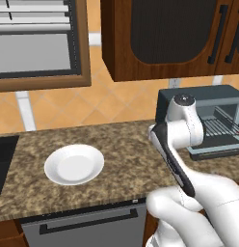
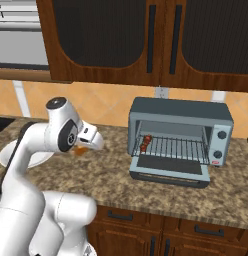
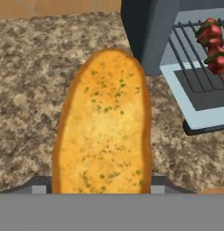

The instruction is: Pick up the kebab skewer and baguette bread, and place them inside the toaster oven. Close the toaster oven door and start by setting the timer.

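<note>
The fingers (image 3: pixel 101 191) are sitting partly open with the bread (image 3: pixel 105 126) between them, one dark tip showing at each side of the loaf's near end, so they look to be gripping it. The bread's long axis is running straight out from the hand, away from the fingertips, above the granite surface (image 3: pixel 32 90).

The oven (image 2: pixel 180 136) is lying ahead and off to the right of the bread in the hand view, apart from it, with bare surface between. Its door (image 2: pixel 170 171) is hanging open and flat in front of the mouth. The skewer (image 2: pixel 145 143) is already lying on the rack at the left side, so the bread will probably need to go onto the free rack to the right of it.

In the right base view a bit of orange is showing under the hand, well left of the oven.

Count: one bread, one skewer, one oven, one white plate (image 1: pixel 73 164), one arm.
</note>
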You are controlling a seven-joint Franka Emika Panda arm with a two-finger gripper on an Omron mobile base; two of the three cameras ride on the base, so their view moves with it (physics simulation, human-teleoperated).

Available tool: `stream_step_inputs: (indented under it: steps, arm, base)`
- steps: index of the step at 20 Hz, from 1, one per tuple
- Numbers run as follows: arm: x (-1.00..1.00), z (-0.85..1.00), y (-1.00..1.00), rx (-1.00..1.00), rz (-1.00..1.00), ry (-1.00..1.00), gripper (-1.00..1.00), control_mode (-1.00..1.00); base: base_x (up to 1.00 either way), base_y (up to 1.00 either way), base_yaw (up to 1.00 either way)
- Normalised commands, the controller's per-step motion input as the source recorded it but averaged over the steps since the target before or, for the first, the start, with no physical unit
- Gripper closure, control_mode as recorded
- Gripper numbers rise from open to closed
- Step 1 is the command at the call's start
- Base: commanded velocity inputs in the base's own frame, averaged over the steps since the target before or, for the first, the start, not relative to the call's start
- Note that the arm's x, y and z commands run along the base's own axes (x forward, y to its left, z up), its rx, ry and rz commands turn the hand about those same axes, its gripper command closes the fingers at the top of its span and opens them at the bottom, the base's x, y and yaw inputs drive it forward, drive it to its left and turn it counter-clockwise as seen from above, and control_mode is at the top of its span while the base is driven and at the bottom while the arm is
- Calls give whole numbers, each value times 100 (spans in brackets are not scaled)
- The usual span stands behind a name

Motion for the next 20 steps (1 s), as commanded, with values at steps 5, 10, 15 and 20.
stream_step_inputs:
  steps: [5, 10, 15, 20]
  arm:
    - [0, 11, -100, -4, -3, 0, 100, -100]
    - [0, 10, -100, 0, -5, 0, 100, -100]
    - [2, 5, -100, 0, -4, 0, 100, -100]
    - [26, 0, -99, 1, 0, 0, 100, -100]
  base:
    - [0, 0, 0]
    - [0, 0, 0]
    - [0, 0, 0]
    - [0, 0, 0]
